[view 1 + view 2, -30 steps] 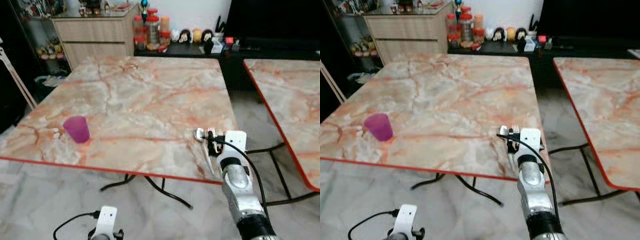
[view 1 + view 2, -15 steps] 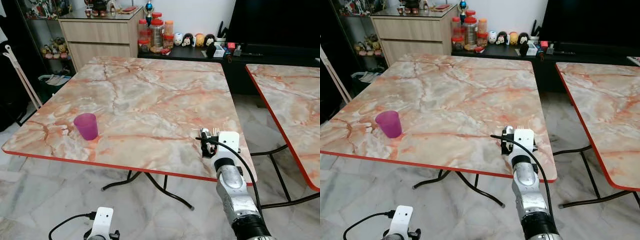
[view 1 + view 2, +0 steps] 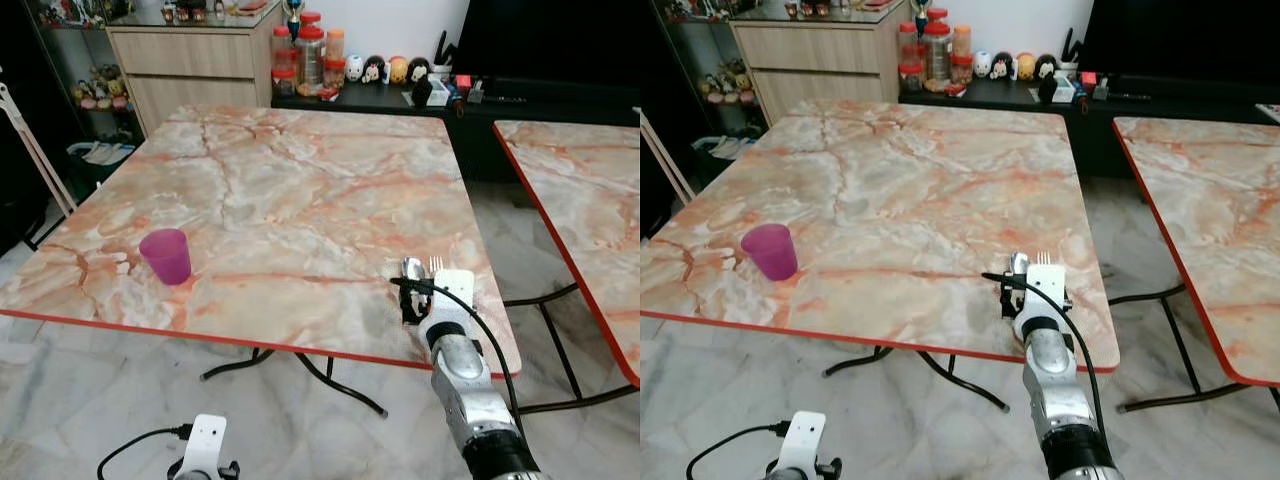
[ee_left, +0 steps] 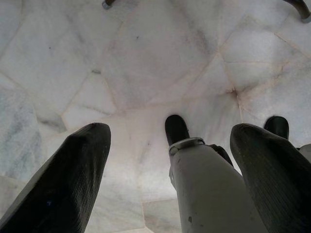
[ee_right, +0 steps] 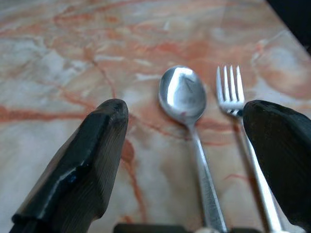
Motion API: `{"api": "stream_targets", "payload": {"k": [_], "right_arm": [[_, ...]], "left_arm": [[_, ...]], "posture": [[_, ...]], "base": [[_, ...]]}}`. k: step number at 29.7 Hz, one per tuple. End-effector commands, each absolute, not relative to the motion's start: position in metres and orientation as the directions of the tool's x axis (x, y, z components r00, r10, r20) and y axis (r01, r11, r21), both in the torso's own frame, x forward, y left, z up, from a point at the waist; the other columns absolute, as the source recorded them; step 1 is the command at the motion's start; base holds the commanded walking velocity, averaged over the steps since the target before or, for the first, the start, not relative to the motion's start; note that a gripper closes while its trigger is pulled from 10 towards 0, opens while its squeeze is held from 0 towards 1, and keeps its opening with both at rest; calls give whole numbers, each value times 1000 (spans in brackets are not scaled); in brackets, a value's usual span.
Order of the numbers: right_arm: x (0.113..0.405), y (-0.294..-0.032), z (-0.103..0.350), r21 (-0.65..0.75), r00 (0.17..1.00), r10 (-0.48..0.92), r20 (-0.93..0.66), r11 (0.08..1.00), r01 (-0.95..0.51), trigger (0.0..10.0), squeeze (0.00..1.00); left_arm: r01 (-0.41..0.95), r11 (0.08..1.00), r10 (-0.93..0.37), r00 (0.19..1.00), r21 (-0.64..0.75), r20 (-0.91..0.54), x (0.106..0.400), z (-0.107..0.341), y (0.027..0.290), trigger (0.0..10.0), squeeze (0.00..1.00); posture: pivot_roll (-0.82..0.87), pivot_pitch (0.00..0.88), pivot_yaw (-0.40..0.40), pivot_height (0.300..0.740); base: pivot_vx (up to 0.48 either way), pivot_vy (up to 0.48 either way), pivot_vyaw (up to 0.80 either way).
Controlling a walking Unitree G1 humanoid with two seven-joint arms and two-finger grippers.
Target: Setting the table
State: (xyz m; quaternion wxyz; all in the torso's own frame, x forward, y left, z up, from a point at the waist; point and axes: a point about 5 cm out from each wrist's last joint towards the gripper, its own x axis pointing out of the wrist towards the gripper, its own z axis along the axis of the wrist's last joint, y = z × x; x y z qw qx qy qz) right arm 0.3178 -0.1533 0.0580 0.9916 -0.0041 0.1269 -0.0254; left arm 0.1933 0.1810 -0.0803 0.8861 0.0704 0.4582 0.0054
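Note:
A spoon (image 5: 183, 92) and a fork (image 5: 230, 91) lie side by side on the marble table (image 3: 280, 190), near its front right corner. My right gripper (image 5: 187, 121) is low over them and open, one finger on each side of the pair; their handles run back under the wrist. From the head, spoon (image 3: 412, 267) and fork (image 3: 436, 265) poke out ahead of the right wrist. A purple cup (image 3: 165, 255) stands upright near the table's front left. My left gripper (image 4: 170, 145) hangs open over the marble floor.
A second marble table (image 3: 590, 190) stands to the right across a narrow gap. A wooden cabinet (image 3: 190, 60) and a low black console (image 3: 480, 95) with jars and figurines line the back wall. Black table legs (image 3: 330, 380) stand under the near table.
The head views have shifted with the camera. My right gripper stays at the front right corner, and the heads of the spoon and fork now show clearly ahead of it.

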Motion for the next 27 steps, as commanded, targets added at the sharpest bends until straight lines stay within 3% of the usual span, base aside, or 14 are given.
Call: {"api": "stream_targets", "payload": {"k": [1, 27], "right_arm": [[321, -156, 58, -1, 959, -56, -276, 998, 58, 10000, 0], [337, -175, 63, 31, 943, -62, -327, 997, 76, 10000, 0]], "left_arm": [[54, 991, 68, 576, 121, -814, 193, -81, 180, 10000, 0], [55, 991, 69, 578, 123, -813, 193, -81, 179, 10000, 0]], "posture": [[-42, 0, -18, 740], [-33, 0, -12, 740]], "base": [[0, 0, 0], [0, 0, 0]]}}
